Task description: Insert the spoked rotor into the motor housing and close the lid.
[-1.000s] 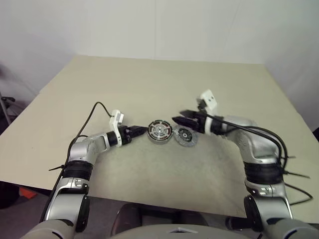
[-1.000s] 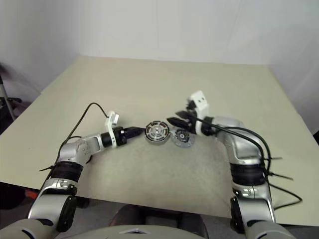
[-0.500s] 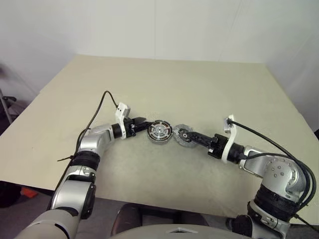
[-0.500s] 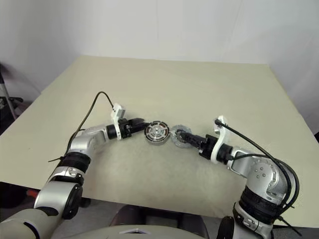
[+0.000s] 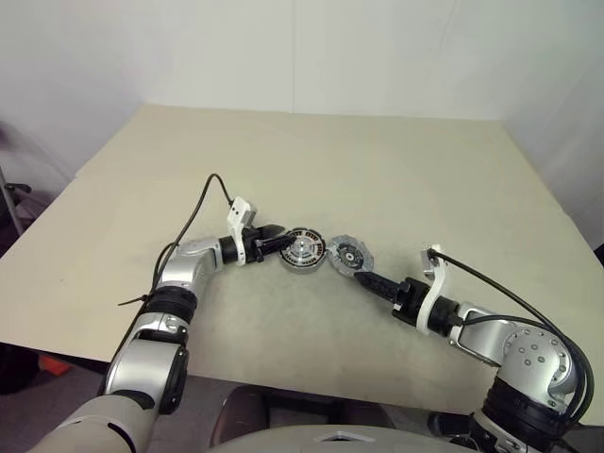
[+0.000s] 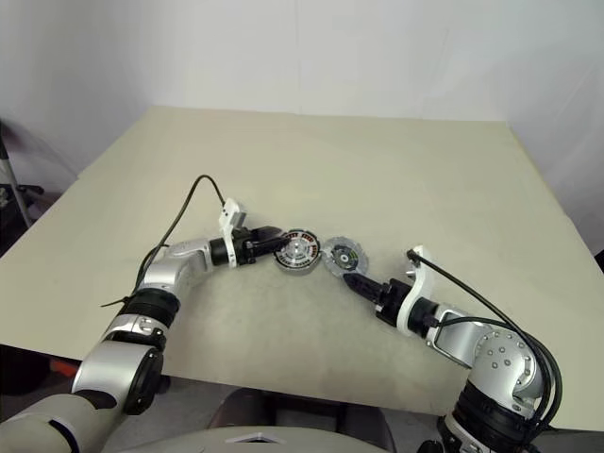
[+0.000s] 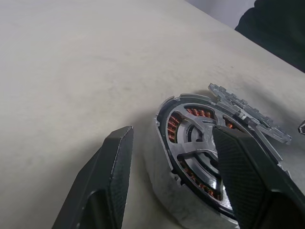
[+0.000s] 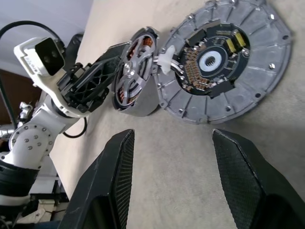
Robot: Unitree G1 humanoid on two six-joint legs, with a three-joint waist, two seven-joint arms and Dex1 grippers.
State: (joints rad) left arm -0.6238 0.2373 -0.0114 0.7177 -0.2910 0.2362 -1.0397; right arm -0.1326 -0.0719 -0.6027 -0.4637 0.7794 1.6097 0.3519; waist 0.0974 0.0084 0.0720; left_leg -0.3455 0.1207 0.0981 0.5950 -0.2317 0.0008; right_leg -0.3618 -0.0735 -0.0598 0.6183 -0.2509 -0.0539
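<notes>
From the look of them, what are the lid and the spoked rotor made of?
The lid: probably cast metal, with a dull grey matte surface and moulded radial ribs. Its dark centre looks like a circuit board.
The spoked rotor: probably machined metal, bright silver with a glossy sheen. It sits in the motor housing.

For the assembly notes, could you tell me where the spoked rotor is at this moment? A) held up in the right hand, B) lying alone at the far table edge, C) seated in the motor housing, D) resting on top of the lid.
C: the spoked rotor sits inside the motor housing, copper coils showing between its spokes, while the lid lies beside it on the table.
</notes>
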